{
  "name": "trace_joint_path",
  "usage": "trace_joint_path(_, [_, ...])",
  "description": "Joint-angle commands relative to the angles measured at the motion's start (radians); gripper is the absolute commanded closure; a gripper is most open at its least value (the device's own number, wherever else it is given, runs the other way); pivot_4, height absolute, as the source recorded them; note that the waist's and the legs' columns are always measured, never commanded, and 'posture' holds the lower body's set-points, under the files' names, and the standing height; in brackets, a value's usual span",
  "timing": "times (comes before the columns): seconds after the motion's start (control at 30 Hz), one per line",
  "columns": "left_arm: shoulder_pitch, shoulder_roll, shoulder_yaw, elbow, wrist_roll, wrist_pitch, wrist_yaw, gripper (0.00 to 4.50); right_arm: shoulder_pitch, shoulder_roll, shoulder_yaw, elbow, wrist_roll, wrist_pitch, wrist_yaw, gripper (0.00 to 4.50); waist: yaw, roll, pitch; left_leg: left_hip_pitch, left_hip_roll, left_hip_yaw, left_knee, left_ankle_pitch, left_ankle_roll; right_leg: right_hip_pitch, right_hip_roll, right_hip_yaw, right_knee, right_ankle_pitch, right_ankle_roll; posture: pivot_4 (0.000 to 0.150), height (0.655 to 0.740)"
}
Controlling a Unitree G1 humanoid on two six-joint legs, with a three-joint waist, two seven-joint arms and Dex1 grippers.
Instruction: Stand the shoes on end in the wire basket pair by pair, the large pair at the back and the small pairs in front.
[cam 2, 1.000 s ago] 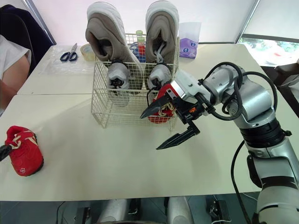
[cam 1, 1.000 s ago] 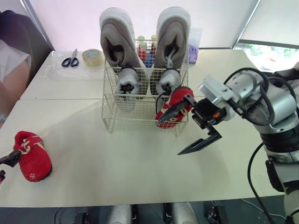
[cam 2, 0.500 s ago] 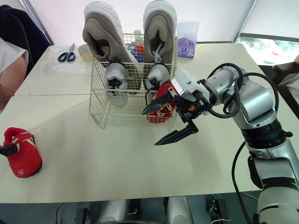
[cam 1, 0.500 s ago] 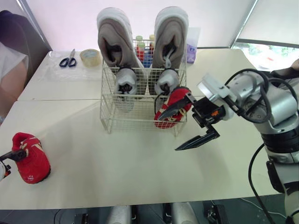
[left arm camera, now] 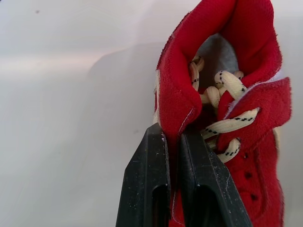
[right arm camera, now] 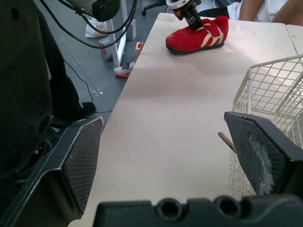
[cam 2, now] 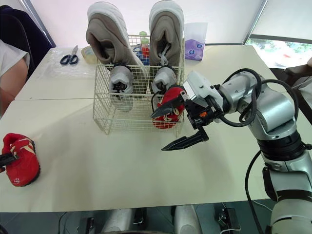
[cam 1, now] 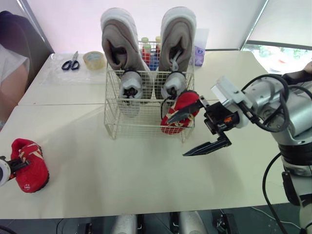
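Left gripper [left arm camera: 171, 136] pinching the red shoe [cam 1: 29, 165]; right gripper [cam 1: 178, 136] gaping beside the basket [cam 1: 141, 130].
The red shoe is lying at the table's [cam 1: 146, 170] 8 o'clock, left jaws gripping its collar; its mate [cam 1: 178, 114] is standing in the basket's 4 o'clock corner; right jaws are hanging wide apart just outside.

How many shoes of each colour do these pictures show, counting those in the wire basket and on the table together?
beige shoes: 2
grey shoes: 2
red shoes: 2
Total: 6
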Motion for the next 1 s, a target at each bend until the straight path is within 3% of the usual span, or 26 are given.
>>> trace_joint_path(0.03, [-0.028, 0.024, 0.055, -0.003, 0.008, 0.009, 0.031, 4.38, -0.01, -0.006, -0.028, -0.019, 0.009, -0.006, -0.006, 0.0, 0.001, 0.0, 0.0, 0.0, 0.0, 0.0, 0.0, 0.0, 0.0, 0.0, 0.0, 0.0, 0.0, 0.0, 0.0, 0.15, 0.74])
trace_joint_path(0.4, [-0.219, 0.047, 0.115, -0.167, 0.064, -0.011, -0.007, 4.38, -0.039, 0.015, -0.006, 0.041, -0.028, -0.041, 0.01, 0.0, -0.001, -0.002, -0.001, 0.0, -0.001, 0.002, 0.0, 0.0, 0.0, 0.0, -0.001, -0.001, 0.0, 0.0, 0.0, 0.15, 0.74])
trace_joint_path(0.47, [-0.225, 0.033, 0.089, -0.251, 0.077, -0.134, -0.077, 4.38, -0.054, 0.026, -0.017, 0.061, -0.017, -0.032, 0.004, 0.0, 0.001, -0.002, -0.001, 0.0, -0.001, 0.002, 0.0, 0.0, -0.001, 0.0, -0.001, -0.001, 0.0, 0.0, 0.001, 0.15, 0.74])
trace_joint_path(0.53, [-0.189, 0.033, 0.038, -0.425, 0.154, -0.372, -0.247, 4.38, -0.079, 0.039, -0.05, 0.089, 0.017, 0.008, -0.019, 0.0, 0.001, -0.003, -0.001, 0.0, -0.001, 0.002, 0.0, 0.004, -0.006, 0.0, -0.001, -0.001, 0.0, 0.0, 0.0, 0.15, 0.74])
trace_joint_path(0.63, [-0.243, -0.057, 0.017, -0.539, 0.054, -0.514, -0.334, 4.38, -0.095, 0.038, -0.104, 0.09, 0.094, 0.093, -0.05, 0.0, 0.009, -0.003, -0.001, -0.001, -0.002, 0.003, 0.0, 0.004, -0.006, 0.0, -0.003, -0.001, -0.001, 0.0, 0.0, 0.15, 0.74])
trace_joint_path(0.8, [-0.322, -0.147, -0.152, -0.633, -0.007, -0.7, -0.384, 4.38, -0.057, 0.005, -0.127, 0.035, 0.112, 0.141, -0.095, 0.0, 0.006, -0.003, -0.001, 0.0, -0.002, 0.006, 0.001, 0.003, -0.005, 0.002, -0.005, -0.001, -0.001, 0.001, 0.0, 0.15, 0.74])
trace_joint_path(0.9, [-0.336, -0.127, -0.365, -0.666, 0.088, -0.748, -0.468, 4.38, -0.06, -0.031, -0.155, 0.053, 0.115, 0.167, -0.115, 0.0, 0.005, -0.003, -0.001, 0.0, -0.002, 0.007, 0.001, 0.004, -0.003, 0.001, -0.004, -0.002, 0.0, 0.002, 0.003, 0.15, 0.74])
trace_joint_path(1.0, [-0.344, -0.162, -0.486, -0.671, 0.164, -0.813, -0.482, 4.38, -0.057, -0.062, -0.168, 0.055, 0.118, 0.187, -0.127, 0.0, 0.007, -0.003, -0.001, 0.001, -0.002, 0.009, 0.001, 0.005, -0.001, 0.002, -0.003, -0.002, 0.0, 0.002, 0.003, 0.15, 0.74])
